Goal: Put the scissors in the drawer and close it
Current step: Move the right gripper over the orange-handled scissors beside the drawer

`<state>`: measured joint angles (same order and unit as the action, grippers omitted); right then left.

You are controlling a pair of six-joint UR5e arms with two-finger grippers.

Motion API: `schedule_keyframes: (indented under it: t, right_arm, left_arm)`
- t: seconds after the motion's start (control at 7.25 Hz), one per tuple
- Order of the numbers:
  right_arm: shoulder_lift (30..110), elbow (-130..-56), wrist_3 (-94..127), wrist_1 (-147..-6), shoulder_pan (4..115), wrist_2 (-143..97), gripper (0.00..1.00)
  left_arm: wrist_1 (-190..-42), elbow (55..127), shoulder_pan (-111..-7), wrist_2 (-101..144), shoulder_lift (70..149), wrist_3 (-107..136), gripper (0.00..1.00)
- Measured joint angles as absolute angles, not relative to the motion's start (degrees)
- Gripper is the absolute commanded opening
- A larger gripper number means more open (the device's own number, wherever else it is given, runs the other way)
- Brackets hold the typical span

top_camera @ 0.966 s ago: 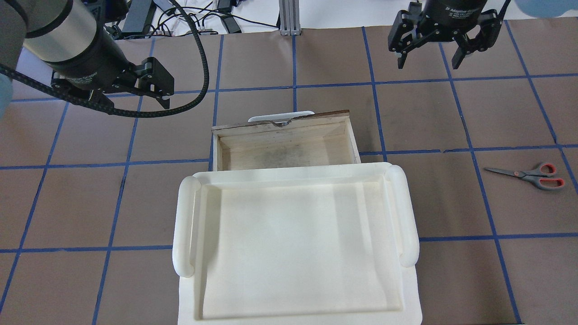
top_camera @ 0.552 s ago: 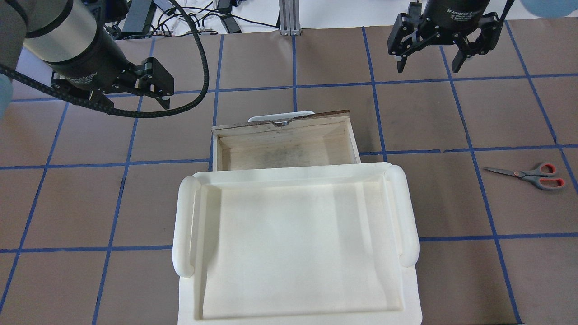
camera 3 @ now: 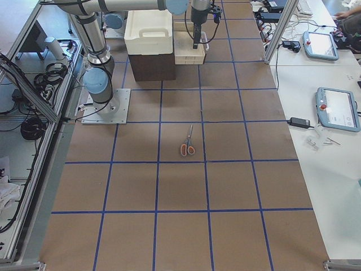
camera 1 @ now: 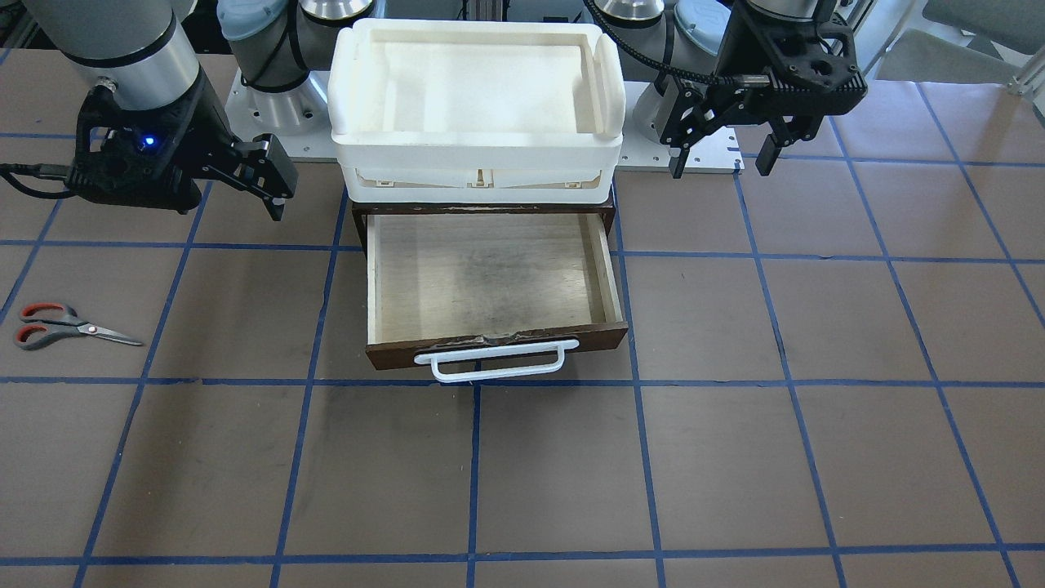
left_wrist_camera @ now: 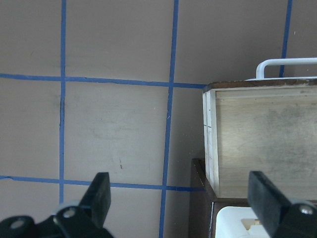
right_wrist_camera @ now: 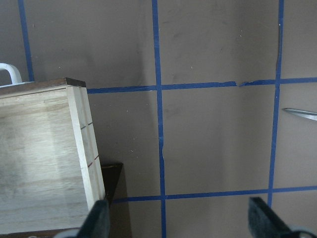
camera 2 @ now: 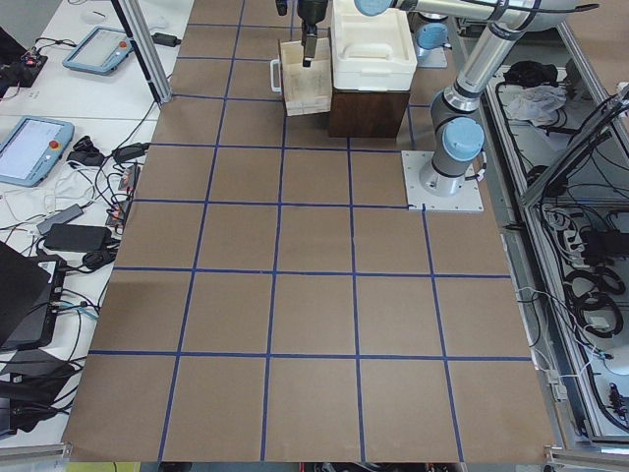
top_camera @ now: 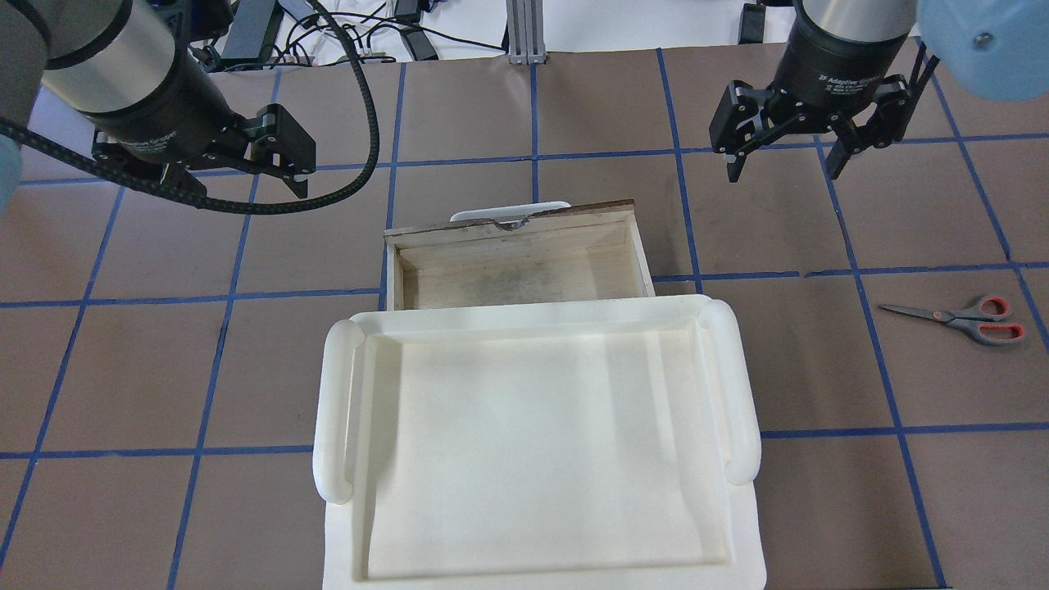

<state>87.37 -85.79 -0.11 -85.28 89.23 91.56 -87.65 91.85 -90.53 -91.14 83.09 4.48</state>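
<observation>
The scissors [top_camera: 959, 315] lie flat on the brown table far to the right, handles pointing right; they also show in the front view [camera 1: 69, 327] and the right-side view [camera 3: 188, 141]. Their blade tip shows at the right wrist view's edge [right_wrist_camera: 299, 114]. The drawer [top_camera: 508, 225] stands pulled open and empty, its white handle [camera 1: 490, 363] facing away from the robot. My right gripper [top_camera: 783, 174] hovers open and empty beyond the drawer's right corner, well short of the scissors. My left gripper [camera 1: 722, 167] hovers open and empty left of the drawer [left_wrist_camera: 267, 144].
A white plastic tray [top_camera: 336, 410] sits on top of the dark cabinet [camera 1: 359, 216] that holds the drawer. Cables and power bricks [top_camera: 393, 33] lie past the table's far edge. Blue tape lines grid the brown table.
My right gripper has moved nearer the robot and a little to the right, still open. The left arm, the drawer and the scissors have not moved.
</observation>
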Motion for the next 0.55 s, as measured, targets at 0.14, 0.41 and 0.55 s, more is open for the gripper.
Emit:
schedule_keyframes:
  t: [0.14, 0.41, 0.55]
  right_arm:
    - [87.5, -86.4, -7.8, -85.3, 86.3, 91.4, 1.0]
    - [87.5, -89.2, -32.9, -86.1, 77.3, 89.6, 0.98]
    - [87.4, -91.8, -47.9, -88.5, 72.6, 88.7, 0.98]
  left_arm:
    - [-87.7, 91.8, -90.5, -91.1, 83.1, 4.5, 1.0]
    - [-87.7, 91.8, -90.5, -91.1, 83.1, 4.5, 1.0]
    - [-87.7, 91.8, -90.5, -91.1, 83.1, 4.5, 1.0]
